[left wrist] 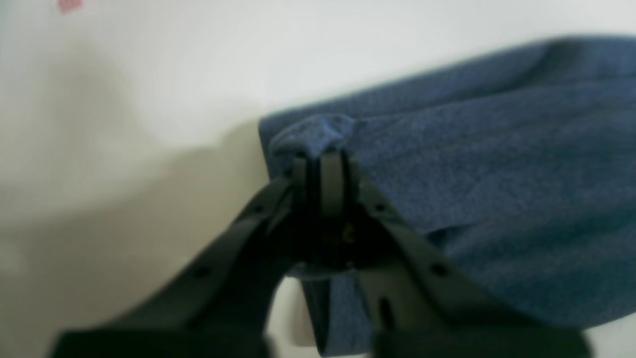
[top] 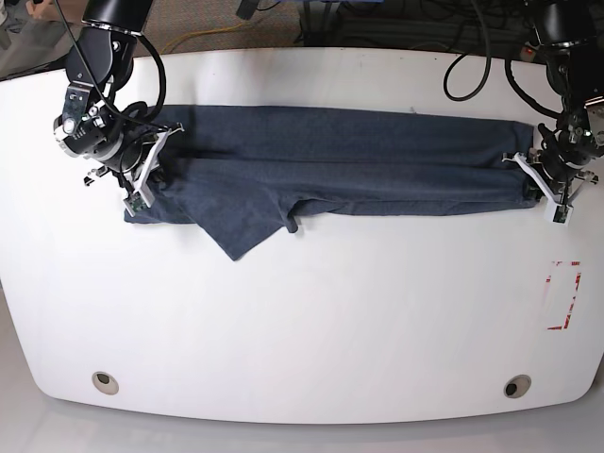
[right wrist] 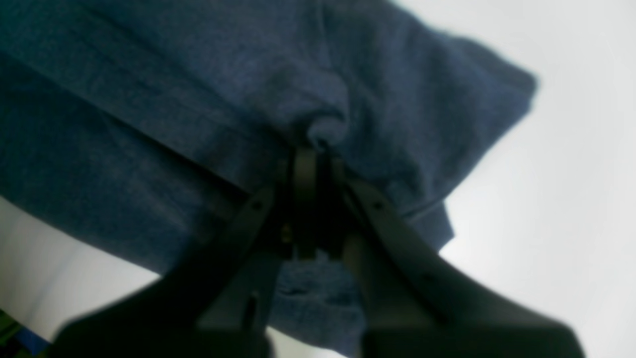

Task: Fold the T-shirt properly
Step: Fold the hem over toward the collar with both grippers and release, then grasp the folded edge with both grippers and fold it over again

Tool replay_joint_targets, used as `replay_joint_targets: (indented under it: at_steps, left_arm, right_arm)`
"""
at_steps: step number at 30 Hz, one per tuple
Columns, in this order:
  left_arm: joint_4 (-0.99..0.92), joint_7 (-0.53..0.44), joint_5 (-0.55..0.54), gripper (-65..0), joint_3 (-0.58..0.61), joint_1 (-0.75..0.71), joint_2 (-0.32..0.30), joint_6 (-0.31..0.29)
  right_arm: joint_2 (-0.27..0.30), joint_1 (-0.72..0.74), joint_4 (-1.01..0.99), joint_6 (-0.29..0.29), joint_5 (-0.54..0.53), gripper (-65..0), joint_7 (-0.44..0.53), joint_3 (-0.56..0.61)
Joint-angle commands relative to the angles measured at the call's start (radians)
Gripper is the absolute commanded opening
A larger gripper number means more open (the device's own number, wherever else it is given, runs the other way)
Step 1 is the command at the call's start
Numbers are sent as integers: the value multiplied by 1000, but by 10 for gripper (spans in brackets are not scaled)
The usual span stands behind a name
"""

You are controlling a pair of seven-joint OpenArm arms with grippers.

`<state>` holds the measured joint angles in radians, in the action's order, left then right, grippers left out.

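White tabletop (top: pixel 302 321) with rounded corners fills the base view, with cables and a dark floor beyond its far edge at twelve o'clock. Across its upper half the T-shirt (top: pixel 349 156) lies stretched into a long, narrow dark blue band running from nine o'clock to three o'clock, doubled lengthwise, with one pointed flap of cloth hanging out of the band toward seven o'clock. A red-outlined rectangle mark (top: pixel 564 294) sits on the table near four o'clock, well apart from the cloth.

At the nine o'clock end of the band, the right gripper (right wrist: pixel 314 149) has its jaws pressed together on a small pinched bunch of the fabric; in its wrist view the cloth spreads away toward ten o'clock and the bare table shows at three o'clock.

At the three o'clock end, the left gripper (left wrist: pixel 320 154) pinches a little puckered fold at the corner of the shirt, its jaws nearly together with cloth between them; the fabric extends toward three o'clock in that wrist view
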<state>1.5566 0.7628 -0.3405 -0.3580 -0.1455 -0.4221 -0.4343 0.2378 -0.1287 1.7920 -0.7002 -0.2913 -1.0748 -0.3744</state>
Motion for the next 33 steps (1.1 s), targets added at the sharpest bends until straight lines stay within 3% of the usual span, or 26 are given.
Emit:
replay_joint_targets:
  at_steps: [1,3,5,7,9,12,17,25,33]
  left_arm:
    - [-15,-19,-4,-458,-5,13,-19,5]
    - [-32,-19,-4,-356,-5,13,-19,5]
    - [-38,-19,-4,-242,-6,13,-19,5]
    - [-38,-19,-4,-186,-8,14,-19,5]
    - [-34,-19,-4,-174,-9,17,-19,5]
    - [-17,-19,-7,-183,-11,19,-22,5]
    - [54,-19,-9,-187,-11,14,-36,5]
    - [72,-19,-9,-199,-8,20,-34,5]
    - [72,-21,-10,-217,-3,37,-33,5]
  right_arm:
    - [15,11,4,2,-6,-628,20,-13]
    - [13,-1,10,2,-7,-555,20,-31]
    - [5,-6,30,2,-39,-426,20,-56]
    - [4,-6,45,2,-76,-314,20,-76]
    - [4,-2,59,2,-122,-181,17,-90]
    - [4,50,53,2,-159,-78,-23,-88]
    - [-16,188,-24,2,-162,-98,-101,-61]
    - [-22,400,-326,2,-158,-170,-92,81]
    - [5,524,-659,2,-158,-176,86,232]
